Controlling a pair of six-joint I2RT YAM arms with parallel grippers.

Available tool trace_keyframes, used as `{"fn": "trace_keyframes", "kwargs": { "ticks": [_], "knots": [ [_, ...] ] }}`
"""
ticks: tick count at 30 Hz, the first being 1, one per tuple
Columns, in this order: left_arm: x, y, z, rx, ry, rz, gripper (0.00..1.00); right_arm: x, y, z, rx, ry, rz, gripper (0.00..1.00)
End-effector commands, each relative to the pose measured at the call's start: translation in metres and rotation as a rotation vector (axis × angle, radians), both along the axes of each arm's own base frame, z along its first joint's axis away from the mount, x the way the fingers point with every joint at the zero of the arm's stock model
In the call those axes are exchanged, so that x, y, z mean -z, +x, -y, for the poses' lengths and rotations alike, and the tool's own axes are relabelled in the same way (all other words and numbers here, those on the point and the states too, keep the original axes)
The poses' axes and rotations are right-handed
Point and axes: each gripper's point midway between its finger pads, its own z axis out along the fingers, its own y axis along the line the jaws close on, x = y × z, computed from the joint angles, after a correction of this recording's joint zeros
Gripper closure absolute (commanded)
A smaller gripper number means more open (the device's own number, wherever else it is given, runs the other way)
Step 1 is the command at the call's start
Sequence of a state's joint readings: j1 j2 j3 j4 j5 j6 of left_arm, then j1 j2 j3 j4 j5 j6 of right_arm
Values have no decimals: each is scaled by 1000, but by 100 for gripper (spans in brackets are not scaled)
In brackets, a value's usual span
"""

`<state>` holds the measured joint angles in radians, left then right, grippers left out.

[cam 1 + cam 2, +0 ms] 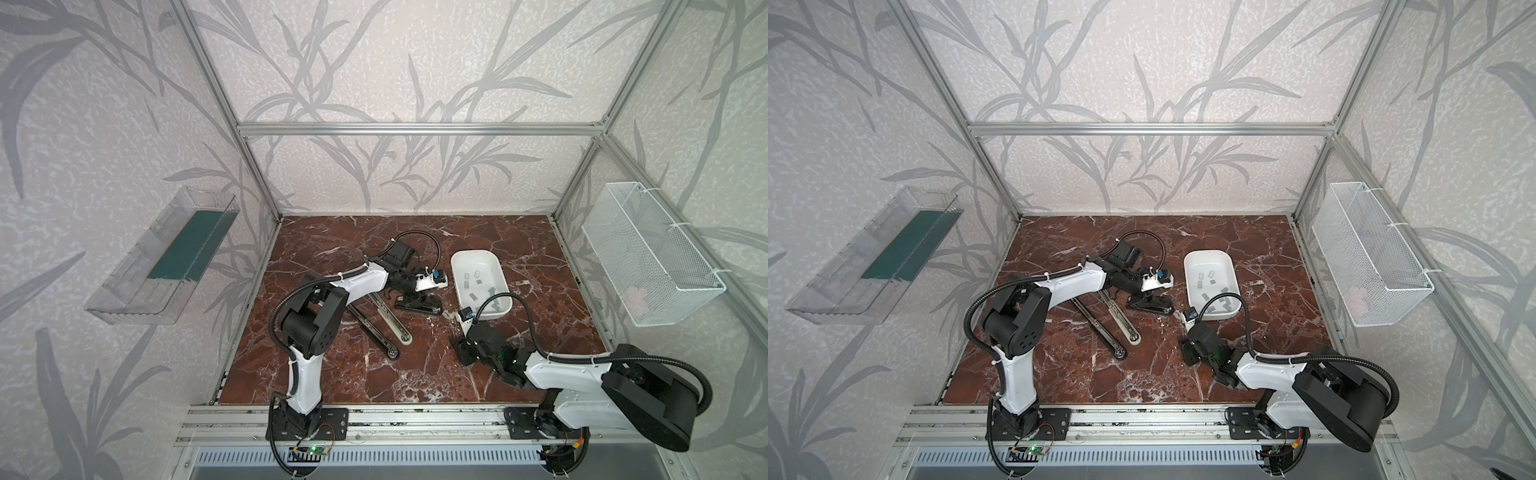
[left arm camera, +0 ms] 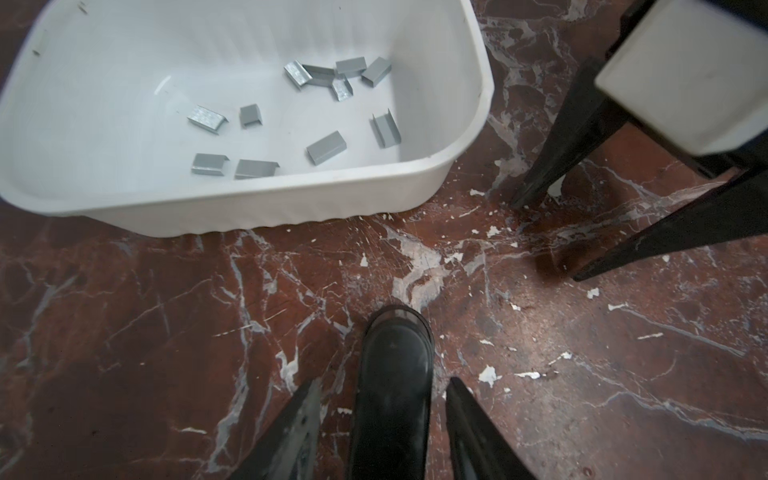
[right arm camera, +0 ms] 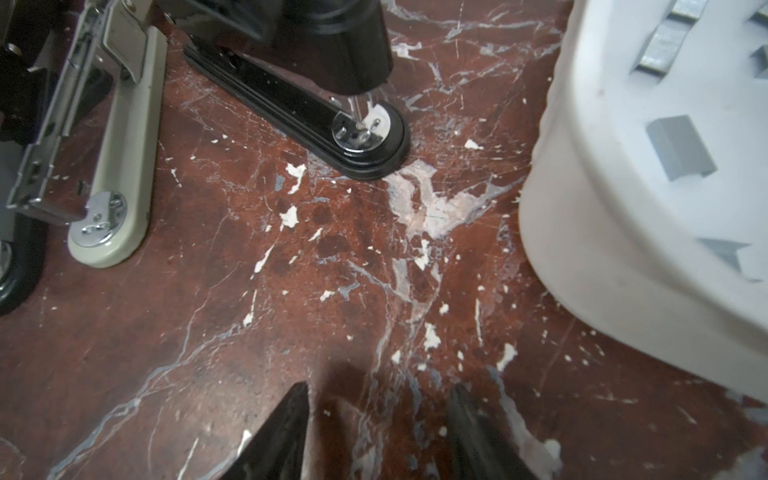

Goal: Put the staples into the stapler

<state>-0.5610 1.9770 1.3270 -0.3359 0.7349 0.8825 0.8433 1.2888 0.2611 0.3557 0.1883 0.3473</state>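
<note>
Left tool (image 2: 382,382) straddles one black stapler (image 2: 392,365); one tray (image 2: 249,199) holds eleven staples (image 2: 326,147).

Soft, even light fills both top views, with faint shadows; wrist views look slightly blurred, perhaps from motion, edges stretched.

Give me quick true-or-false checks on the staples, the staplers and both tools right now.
1. The small grey metal staple strips lie inside the white plastic tub. True.
2. The right tool holds a staple strip. False: it is open and empty above the red marble table.
3. The left tool straddles the upper arm of the black stapler nearest the tub. True.
4. The cream stapler is shut. False: it lies swung open, with its metal magazine exposed.
</note>
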Motion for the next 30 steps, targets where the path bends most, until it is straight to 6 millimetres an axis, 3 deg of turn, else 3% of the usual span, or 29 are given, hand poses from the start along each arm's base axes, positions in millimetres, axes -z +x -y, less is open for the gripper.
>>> {"fn": "trace_keyframes", "kwargs": {
  "ticks": [1,11,16,23,30],
  "knots": [
    [5,-6,1,39,31,-22,50,-4,1,0,-6,16,14,46],
    [23,-13,4,52,93,-44,66,-4,0,1,-7,19,20,46],
    [10,-15,7,66,62,-32,100,-9,-2,-2,-28,42,35,47],
    [-31,-34,7,162,-21,-75,100,-49,-4,-21,-150,132,146,54],
    [-72,-56,2,215,-114,-41,100,-89,-10,-32,-253,220,281,54]
  ]
}}
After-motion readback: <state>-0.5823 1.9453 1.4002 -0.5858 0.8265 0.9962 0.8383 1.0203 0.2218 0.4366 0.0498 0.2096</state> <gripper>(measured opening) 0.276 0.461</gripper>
